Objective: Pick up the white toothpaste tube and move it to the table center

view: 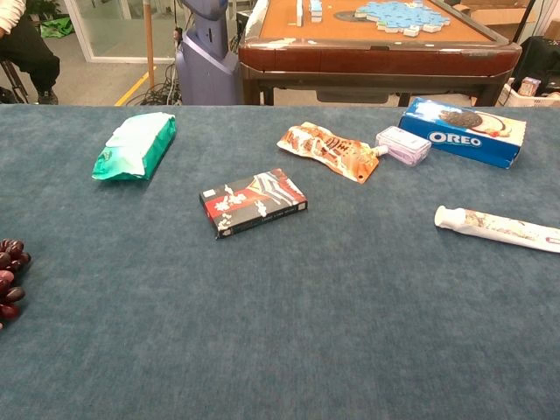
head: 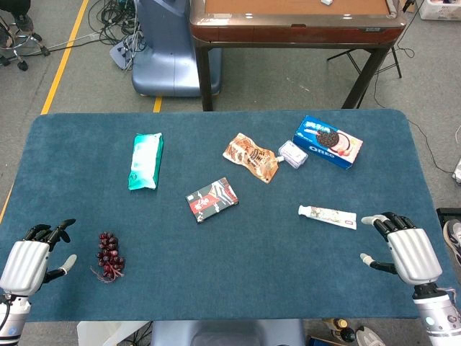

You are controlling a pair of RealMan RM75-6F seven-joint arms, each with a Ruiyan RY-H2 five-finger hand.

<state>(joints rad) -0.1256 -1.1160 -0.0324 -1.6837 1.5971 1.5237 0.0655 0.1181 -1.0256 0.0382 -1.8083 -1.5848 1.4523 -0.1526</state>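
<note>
The white toothpaste tube lies flat on the blue table at the right, cap pointing left; the chest view shows the tube at its right edge. My right hand hovers just right of and nearer than the tube, fingers apart and holding nothing. At the near left corner my left hand hovers with fingers spread, empty, beside the grapes. Neither hand appears in the chest view.
On the table sit a blue Oreo box, a small clear pack, an orange pouch, a black and red packet, a green pack and dark grapes. A wooden table stands behind.
</note>
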